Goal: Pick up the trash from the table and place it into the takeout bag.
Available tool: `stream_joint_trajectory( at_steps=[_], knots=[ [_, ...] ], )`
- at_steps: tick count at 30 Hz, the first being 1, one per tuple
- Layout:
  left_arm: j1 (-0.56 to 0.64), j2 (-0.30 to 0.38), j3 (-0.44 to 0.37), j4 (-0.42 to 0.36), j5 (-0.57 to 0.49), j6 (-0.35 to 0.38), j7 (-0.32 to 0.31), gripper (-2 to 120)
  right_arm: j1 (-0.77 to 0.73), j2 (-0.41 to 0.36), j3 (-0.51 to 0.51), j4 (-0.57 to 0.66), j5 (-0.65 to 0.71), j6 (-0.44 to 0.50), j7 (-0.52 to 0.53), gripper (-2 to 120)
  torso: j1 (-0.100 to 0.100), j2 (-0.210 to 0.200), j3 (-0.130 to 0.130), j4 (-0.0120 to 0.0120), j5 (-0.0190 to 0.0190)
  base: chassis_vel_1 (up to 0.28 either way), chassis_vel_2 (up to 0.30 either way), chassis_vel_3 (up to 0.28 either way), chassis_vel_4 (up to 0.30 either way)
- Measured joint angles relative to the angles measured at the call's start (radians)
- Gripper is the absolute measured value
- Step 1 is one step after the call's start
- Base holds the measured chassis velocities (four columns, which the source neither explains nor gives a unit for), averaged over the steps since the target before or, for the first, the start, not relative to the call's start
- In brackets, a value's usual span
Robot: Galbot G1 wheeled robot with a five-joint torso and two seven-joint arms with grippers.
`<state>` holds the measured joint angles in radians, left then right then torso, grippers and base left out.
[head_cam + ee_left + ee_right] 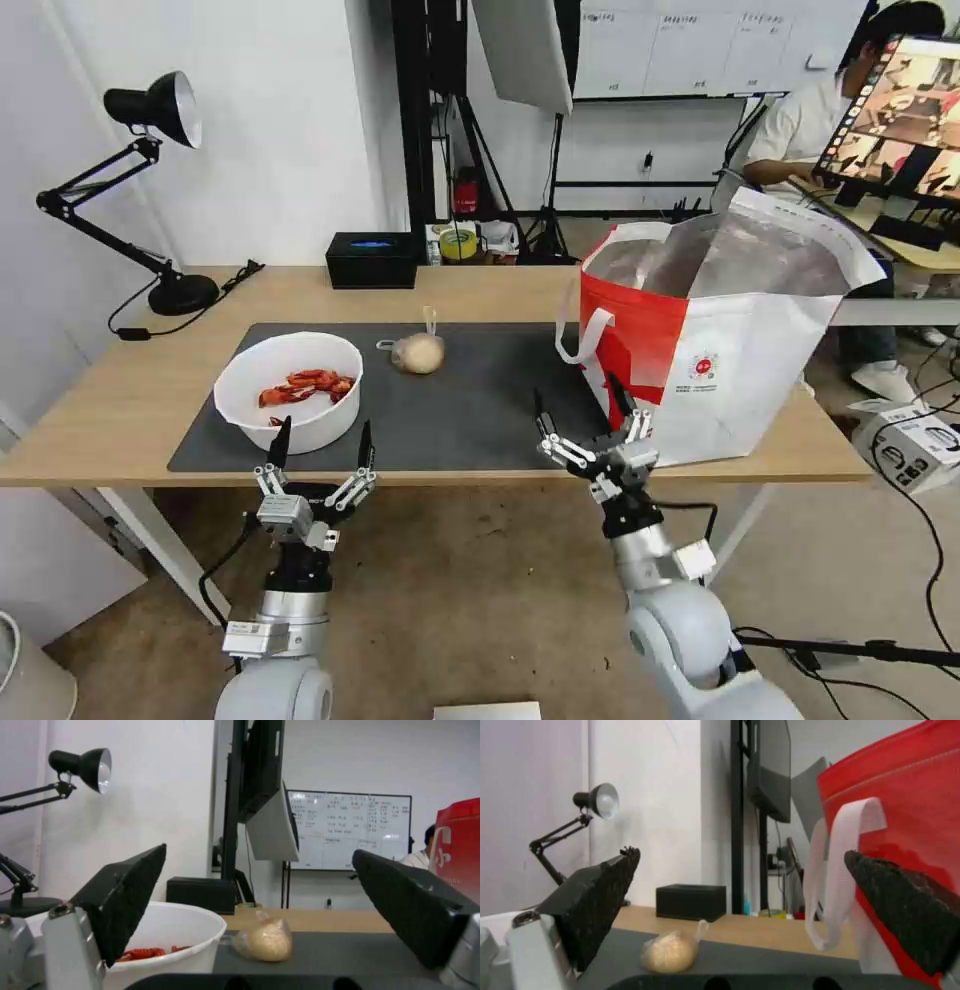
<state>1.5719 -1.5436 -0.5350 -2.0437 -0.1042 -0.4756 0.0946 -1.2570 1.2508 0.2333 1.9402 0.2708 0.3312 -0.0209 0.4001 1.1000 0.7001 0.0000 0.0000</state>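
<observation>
A white round bowl [288, 388] holding red crayfish shells [306, 386] sits on the left part of the dark grey mat [470, 400]. A beige lump in a clear bag [418, 352] lies mid-mat; it also shows as the lump [265, 944] and the lump [669, 951]. The takeout bag [720, 330], white and red with foil lining, stands open at the table's right end. My left gripper [322, 440] is open at the table's front edge, just before the bowl [165, 941]. My right gripper [583, 410] is open by the bag's red side [905, 832] and strap handle [832, 877].
A black desk lamp [150, 190] stands at the table's far left corner, its cord trailing on the light-wood table [120, 400]. A small black box [371, 260] sits at the back edge. A person sits at a desk with a monitor [900, 110] behind the bag.
</observation>
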Motion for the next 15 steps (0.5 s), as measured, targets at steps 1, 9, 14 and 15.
stream_joint_trajectory(
  at_steps=[1,9,14,15],
  knots=[
    [0.000,0.000,0.000,0.000,0.000,0.000,0.000,100,0.012,-0.004,-0.004,-0.004,0.009,-0.014,-0.001,100,0.000,0.000,0.000,0.0000,0.0000,0.000,0.000,0.000,0.000],
    [0.004,-0.006,-0.001,-0.001,0.001,-0.001,0.001,100,0.148,-0.029,-0.060,-0.039,0.098,-0.101,0.000,100,0.000,0.000,0.000,0.0001,0.0000,0.000,0.000,0.000,0.000],
    [0.006,-0.014,-0.004,-0.001,0.003,-0.002,0.001,100,0.250,-0.041,-0.108,-0.072,0.142,-0.161,0.021,100,0.000,0.000,0.000,0.0000,0.0001,0.000,0.000,0.000,0.000],
    [0.006,-0.016,-0.004,-0.001,0.003,-0.002,0.001,100,0.276,-0.043,-0.122,-0.084,0.156,-0.176,0.033,100,0.000,0.000,0.000,0.0000,-0.0001,0.000,0.000,0.000,0.000]
  ],
)
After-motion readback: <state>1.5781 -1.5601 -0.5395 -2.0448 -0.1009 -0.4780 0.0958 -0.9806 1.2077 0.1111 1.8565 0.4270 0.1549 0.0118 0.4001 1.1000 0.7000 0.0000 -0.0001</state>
